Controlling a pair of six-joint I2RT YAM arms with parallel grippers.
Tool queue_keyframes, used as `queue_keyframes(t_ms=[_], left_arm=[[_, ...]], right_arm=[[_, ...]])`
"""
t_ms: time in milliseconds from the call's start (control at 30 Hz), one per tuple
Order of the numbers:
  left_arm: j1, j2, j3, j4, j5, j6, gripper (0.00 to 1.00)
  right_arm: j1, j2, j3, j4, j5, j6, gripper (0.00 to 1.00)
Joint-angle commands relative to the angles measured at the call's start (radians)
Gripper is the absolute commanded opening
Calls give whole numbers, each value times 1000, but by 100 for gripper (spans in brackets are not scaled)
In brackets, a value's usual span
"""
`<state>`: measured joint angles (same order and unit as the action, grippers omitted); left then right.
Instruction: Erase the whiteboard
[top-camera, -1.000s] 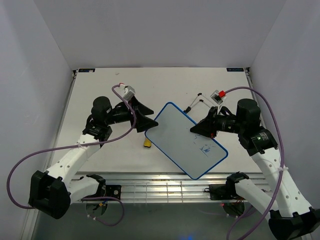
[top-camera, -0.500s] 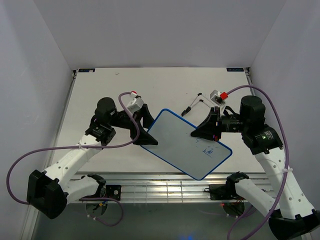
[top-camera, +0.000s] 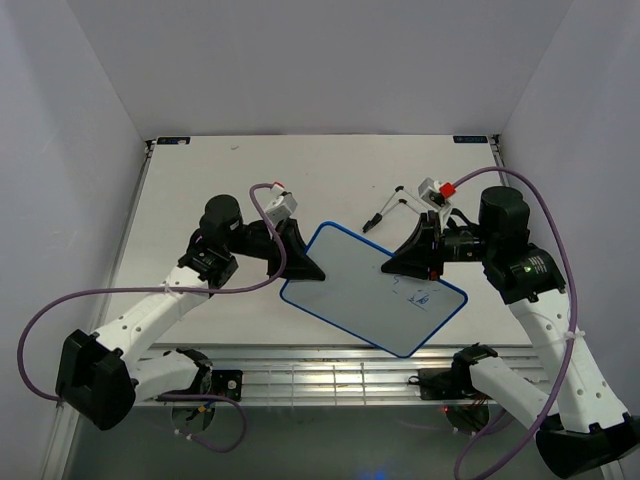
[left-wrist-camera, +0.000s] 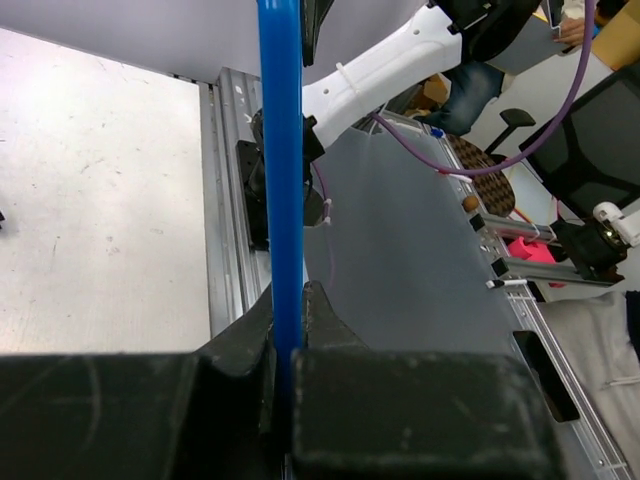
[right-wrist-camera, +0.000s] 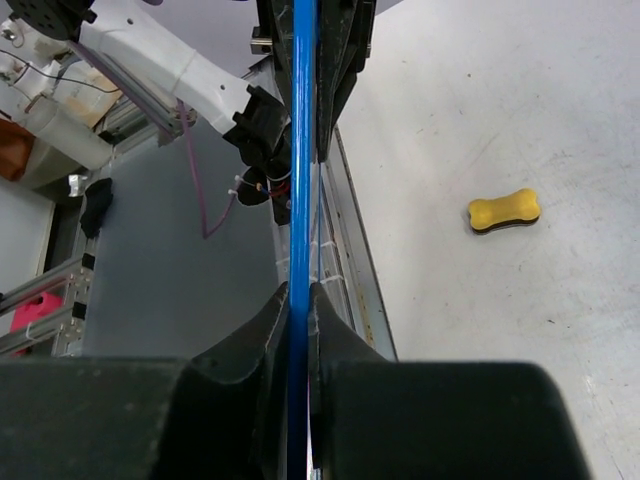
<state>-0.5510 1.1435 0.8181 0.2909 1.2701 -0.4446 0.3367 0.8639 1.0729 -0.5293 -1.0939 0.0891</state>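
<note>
The whiteboard (top-camera: 360, 290), white with a thin blue rim, hangs slanted over the table's near middle, held between both arms. Faint dark scribbles (top-camera: 420, 297) mark its right part. My left gripper (top-camera: 308, 270) is shut on the board's left corner. In the left wrist view the blue rim (left-wrist-camera: 280, 150) runs straight up out of that gripper (left-wrist-camera: 288, 315). My right gripper (top-camera: 398, 265) is shut on the upper right edge, and the right wrist view shows the rim (right-wrist-camera: 303, 130) pinched in it (right-wrist-camera: 300, 300). The top view does not show the yellow peanut-shaped eraser (right-wrist-camera: 504, 211), which lies on the table.
A thin metal frame with black joints (top-camera: 381, 214) lies on the table behind the board, near the right arm. An aluminium rail (top-camera: 330, 365) runs along the table's near edge. Purple cables loop off both arms, and white walls close in three sides.
My left gripper moved right to the board's left corner and shut on the rim. The board swung in the right gripper, now covering the eraser from above.
</note>
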Motion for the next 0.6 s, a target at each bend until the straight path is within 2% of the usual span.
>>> queue_keyframes(t_ms=[0, 33, 133, 200, 233, 267, 333, 367, 467, 533, 567], left_arm=[[-9, -68, 6, 8, -88, 17, 0], [-7, -82, 3, -4, -136, 23, 0], [-6, -123, 16, -84, -346, 44, 0], [-6, -134, 35, -172, -435, 61, 0], [-4, -139, 47, -196, -534, 66, 0], [-4, -146, 53, -223, -587, 70, 0], [-4, -157, 62, -285, -731, 73, 0], [-4, -163, 78, -333, -789, 75, 0], [5, -182, 107, -441, -958, 75, 0], [22, -194, 118, -498, -1003, 75, 0], [28, -198, 130, -519, -1088, 66, 0]], right_arm=[[-2, 1, 58, 43, 14, -14, 8], [-2, 3, 59, 43, 32, -14, 16], [-4, -2, 59, 43, 170, -2, 56], [-4, -3, 58, 43, 259, 14, 71], [-4, -5, 59, 43, 302, 24, 91], [-4, -9, 61, 43, 400, 35, 98], [-4, -19, 65, 43, 513, 69, 90], [-4, -32, 68, 43, 619, 77, 90], [-4, -75, 62, 61, 748, 98, 90], [-4, -85, 58, 77, 762, 110, 90], [-4, -75, 61, 72, 766, 118, 90]])
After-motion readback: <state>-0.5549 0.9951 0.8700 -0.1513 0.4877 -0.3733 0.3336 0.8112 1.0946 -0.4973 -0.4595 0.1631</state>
